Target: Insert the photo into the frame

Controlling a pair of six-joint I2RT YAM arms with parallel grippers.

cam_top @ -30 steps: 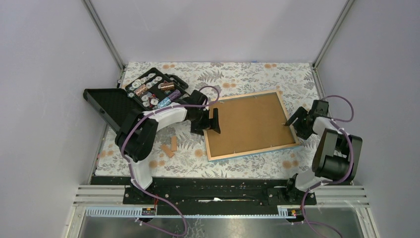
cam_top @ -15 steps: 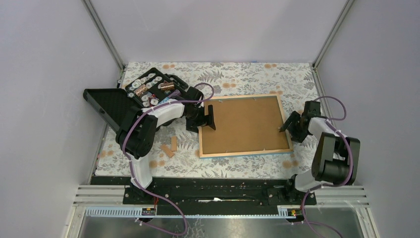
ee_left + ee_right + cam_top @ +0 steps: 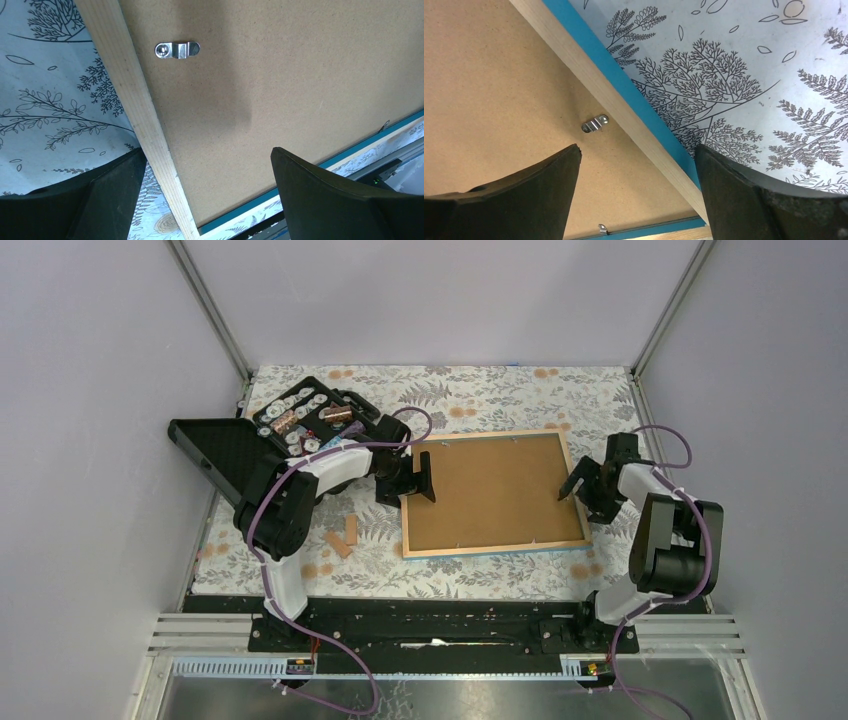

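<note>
The frame (image 3: 495, 548) lies face down on the table, light wood rim up, with a brown backing board (image 3: 495, 490) inside it. The photo is hidden. My left gripper (image 3: 410, 480) is open over the frame's left edge; in the left wrist view, the gripper (image 3: 208, 152) straddles the wood rim (image 3: 135, 95) near a metal clip (image 3: 176, 50). My right gripper (image 3: 585, 495) is open at the frame's right edge. In the right wrist view, that gripper (image 3: 637, 148) spans the rim (image 3: 624, 107) beside another clip (image 3: 595, 123). Neither holds anything.
A black case of small parts (image 3: 310, 420) stands open at the back left, its lid (image 3: 215, 455) folded open toward the left wall. Two small wooden pieces (image 3: 345, 535) lie left of the frame. Enclosure walls close in the patterned table on three sides.
The frame has slid left and turned square to the table. My left gripper moved back with it. My right gripper shifted a little farther along the right edge and opened wider.
</note>
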